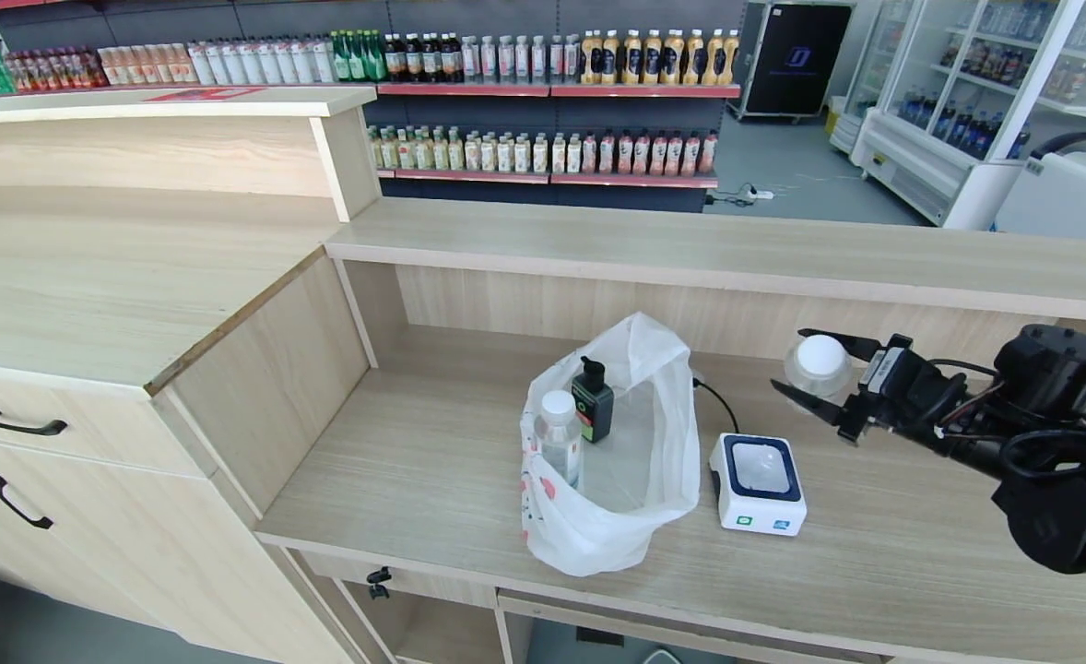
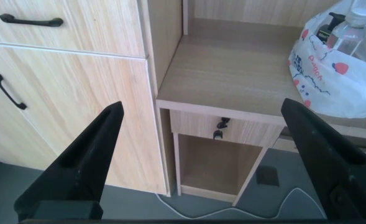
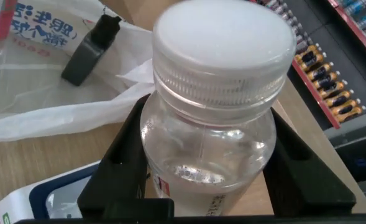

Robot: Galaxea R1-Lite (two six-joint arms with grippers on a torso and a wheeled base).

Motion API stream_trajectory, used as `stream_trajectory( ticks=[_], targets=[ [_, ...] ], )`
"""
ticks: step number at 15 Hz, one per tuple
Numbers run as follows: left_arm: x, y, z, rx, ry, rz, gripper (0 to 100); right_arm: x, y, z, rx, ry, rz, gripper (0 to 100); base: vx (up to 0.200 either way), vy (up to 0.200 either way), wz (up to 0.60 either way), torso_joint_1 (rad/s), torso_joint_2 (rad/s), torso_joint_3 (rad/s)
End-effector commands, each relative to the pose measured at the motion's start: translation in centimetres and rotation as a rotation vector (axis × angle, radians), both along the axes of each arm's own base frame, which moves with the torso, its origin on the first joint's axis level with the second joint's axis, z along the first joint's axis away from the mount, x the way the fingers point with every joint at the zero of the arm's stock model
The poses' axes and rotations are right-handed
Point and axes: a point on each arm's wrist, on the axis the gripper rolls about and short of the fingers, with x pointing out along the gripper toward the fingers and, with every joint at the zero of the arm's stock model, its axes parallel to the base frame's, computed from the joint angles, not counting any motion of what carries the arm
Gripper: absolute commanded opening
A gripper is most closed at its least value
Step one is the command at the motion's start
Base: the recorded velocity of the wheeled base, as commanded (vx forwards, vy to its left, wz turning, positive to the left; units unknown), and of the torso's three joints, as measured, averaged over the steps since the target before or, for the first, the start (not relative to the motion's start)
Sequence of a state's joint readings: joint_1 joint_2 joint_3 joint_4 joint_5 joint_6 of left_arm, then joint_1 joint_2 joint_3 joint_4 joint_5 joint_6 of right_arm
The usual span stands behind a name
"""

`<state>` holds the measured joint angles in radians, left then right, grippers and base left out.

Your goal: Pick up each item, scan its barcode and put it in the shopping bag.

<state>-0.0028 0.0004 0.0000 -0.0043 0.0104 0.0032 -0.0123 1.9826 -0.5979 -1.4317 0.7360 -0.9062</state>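
My right gripper [image 1: 815, 373] is shut on a clear jar [image 1: 817, 367] with a white screw lid, held in the air above the counter, just right of and behind the scanner [image 1: 758, 482]. Close up, the jar [image 3: 210, 137] sits between the black fingers [image 3: 117, 165]. The white shopping bag [image 1: 640, 480] stands open left of the scanner, holding a clear white-capped bottle [image 1: 560, 447] and a dark pump bottle [image 1: 592, 401]. My left gripper [image 2: 201, 162] hangs open above counter height, in front of the cabinet, with nothing between its fingers. The bag [image 2: 335, 74] appears beyond it.
The wooden counter [image 1: 875, 553] has a raised back ledge [image 1: 727, 249] and a taller cabinet [image 1: 119, 277] with drawer handles on the left. A black cable [image 1: 718, 398] runs behind the scanner. Shelves of drinks line the back wall.
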Motion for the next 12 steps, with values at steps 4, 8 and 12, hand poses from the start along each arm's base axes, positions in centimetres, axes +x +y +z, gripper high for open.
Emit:
stream_trajectory(
  ticks=[4, 8, 12],
  targets=[
    [0.0, 0.0, 0.0, 0.0, -0.001, 0.0, 100, 0.8, 1.6, -1.8, -0.025, 0.017, 0.136, 0, 0.0, 0.0, 0.0, 0.0, 0.0, 0.0],
    [0.0, 0.0, 0.0, 0.0, -0.001, 0.0, 100, 0.8, 1.9, -2.2, -0.04, 0.02, 0.147, 0, 0.0, 0.0, 0.0, 0.0, 0.0, 0.0],
    [0.0, 0.0, 0.0, 0.0, -0.001, 0.0, 100, 0.8, 1.7, -2.3, -0.052, 0.015, 0.142, 0, 0.0, 0.0, 0.0, 0.0, 0.0, 0.0]
  ],
)
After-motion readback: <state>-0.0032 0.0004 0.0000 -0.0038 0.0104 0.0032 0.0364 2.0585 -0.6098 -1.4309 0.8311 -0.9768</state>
